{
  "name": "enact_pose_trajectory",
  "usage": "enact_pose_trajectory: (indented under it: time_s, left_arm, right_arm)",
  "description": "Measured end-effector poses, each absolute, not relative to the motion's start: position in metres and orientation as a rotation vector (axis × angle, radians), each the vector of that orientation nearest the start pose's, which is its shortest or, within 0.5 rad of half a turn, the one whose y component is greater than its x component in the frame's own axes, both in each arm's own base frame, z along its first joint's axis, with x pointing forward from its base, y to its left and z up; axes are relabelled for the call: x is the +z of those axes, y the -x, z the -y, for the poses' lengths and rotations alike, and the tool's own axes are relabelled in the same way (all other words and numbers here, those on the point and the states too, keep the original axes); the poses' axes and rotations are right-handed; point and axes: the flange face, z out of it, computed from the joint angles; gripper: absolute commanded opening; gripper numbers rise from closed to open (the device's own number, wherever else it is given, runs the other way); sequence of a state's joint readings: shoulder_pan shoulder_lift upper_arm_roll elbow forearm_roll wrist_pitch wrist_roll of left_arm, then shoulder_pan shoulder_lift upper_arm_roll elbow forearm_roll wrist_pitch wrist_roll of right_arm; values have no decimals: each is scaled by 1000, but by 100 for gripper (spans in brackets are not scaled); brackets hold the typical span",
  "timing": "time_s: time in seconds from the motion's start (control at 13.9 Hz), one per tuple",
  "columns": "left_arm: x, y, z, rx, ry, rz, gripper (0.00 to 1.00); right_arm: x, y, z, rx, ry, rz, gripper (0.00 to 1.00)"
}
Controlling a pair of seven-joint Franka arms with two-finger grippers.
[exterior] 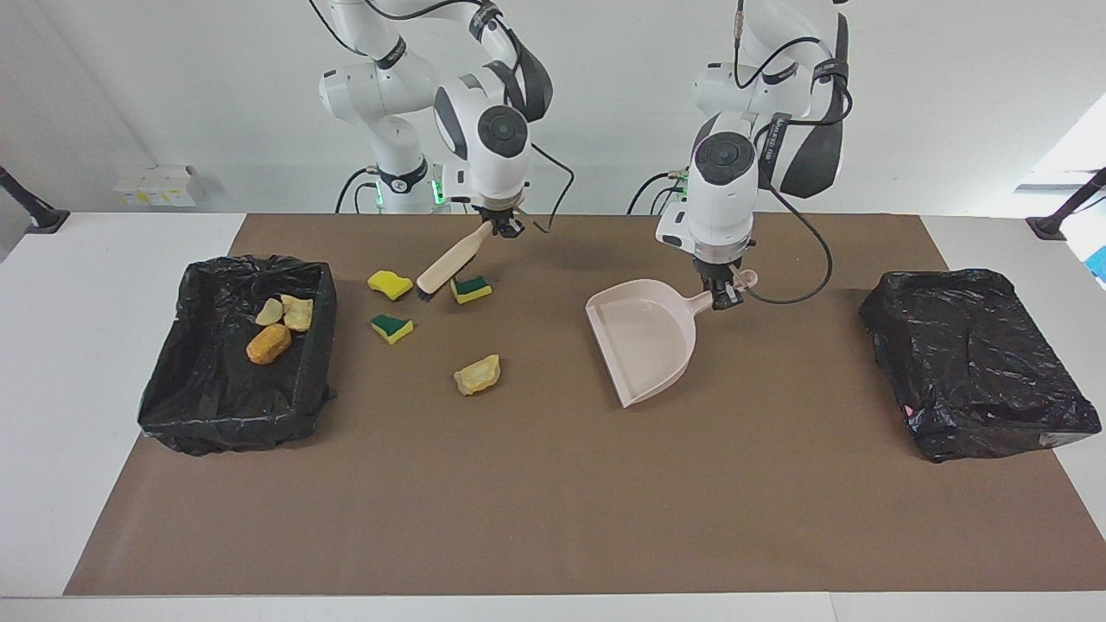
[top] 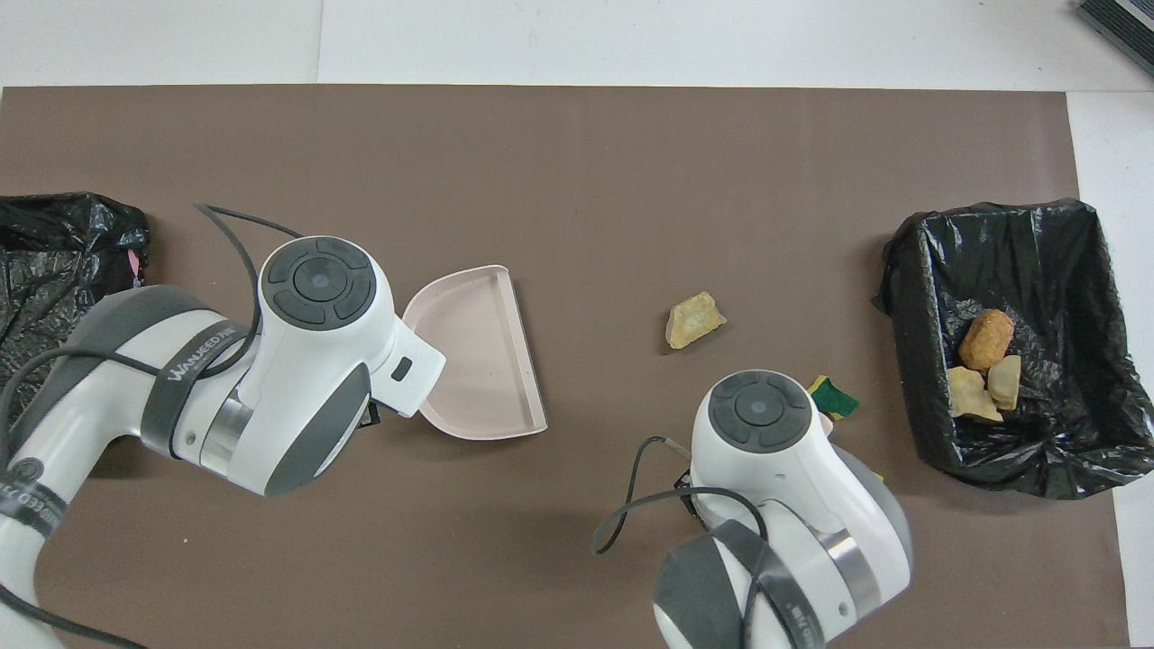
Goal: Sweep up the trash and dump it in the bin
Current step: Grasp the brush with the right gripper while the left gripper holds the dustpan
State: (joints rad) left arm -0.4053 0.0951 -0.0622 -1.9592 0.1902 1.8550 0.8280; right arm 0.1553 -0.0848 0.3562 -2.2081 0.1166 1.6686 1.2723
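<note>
Yellow sponges point(exterior: 390, 284) flank my brush point(exterior: 447, 267), clenched in my right tool point(exterior: 504, 226); left tool point(exterior: 724, 294) grips the pan point(exterior: 644, 337) toward its own end.

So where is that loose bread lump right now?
The golden-brown bread lump lies on the brown mat, between the beige plastic dustpan and the sponge pieces.

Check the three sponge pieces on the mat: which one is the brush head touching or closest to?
The sponge piece nearest the robots, green face up, right beside the brush bristles. The all-yellow-topped piece sits apart toward the bin; the third lies farther from the robots.
</note>
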Motion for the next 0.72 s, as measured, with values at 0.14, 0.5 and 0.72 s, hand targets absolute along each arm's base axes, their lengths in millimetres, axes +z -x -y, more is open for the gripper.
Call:
enact_pose_trajectory:
  time_s: [0.14,0.5,0.72]
  left_arm:
    - [405,-497,243,363,2297,-1912,0]
    - [380,-472,265,403,2196,-1983,0]
    - [375,-458,273,413,2161,-2013,0]
  right_arm:
    - [380,-395,-201,680,3113,-1386,0]
    - [363,-374,-79,801,3081,-1204,0]
    - [347,-356,-34,788,3086,-947,0]
